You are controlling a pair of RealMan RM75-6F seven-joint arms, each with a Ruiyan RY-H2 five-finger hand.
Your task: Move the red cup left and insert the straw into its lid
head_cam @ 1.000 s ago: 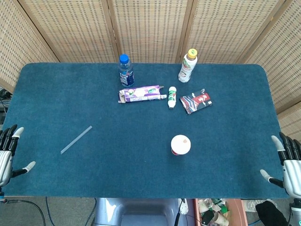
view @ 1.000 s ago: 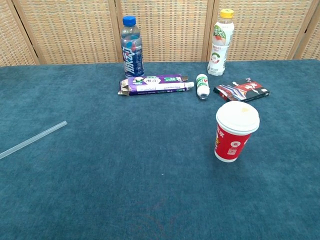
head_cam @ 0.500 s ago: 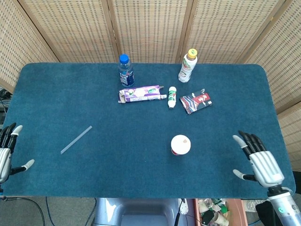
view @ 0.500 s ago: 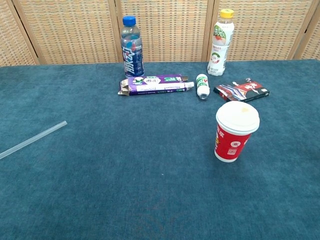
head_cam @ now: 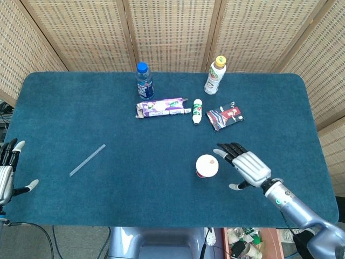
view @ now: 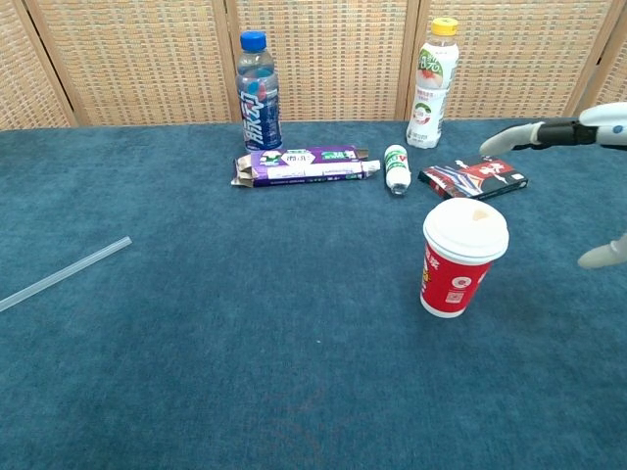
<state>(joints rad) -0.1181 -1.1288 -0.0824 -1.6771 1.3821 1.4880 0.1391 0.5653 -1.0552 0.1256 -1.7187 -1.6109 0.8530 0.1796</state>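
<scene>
The red cup (head_cam: pixel 206 167) (view: pixel 460 263) with a white lid stands upright on the blue table, right of centre. My right hand (head_cam: pixel 246 166) (view: pixel 578 166) hovers just right of the cup, fingers spread, holding nothing and clear of the cup. The clear straw (head_cam: pixel 87 159) (view: pixel 63 273) lies flat on the left part of the table. At the left table edge my left hand (head_cam: pixel 9 172) stays open and empty, far from the straw; the chest view does not show it.
At the back stand a blue-capped bottle (head_cam: pixel 144 81) and a yellow-capped bottle (head_cam: pixel 215 75). In front of them lie a purple box (head_cam: pixel 162 107), a small white bottle (head_cam: pixel 197 111) and a dark snack packet (head_cam: pixel 225 116).
My right hand has swept in from the right table edge to just beside the cup. The left hand, cup and straw have stayed put.
</scene>
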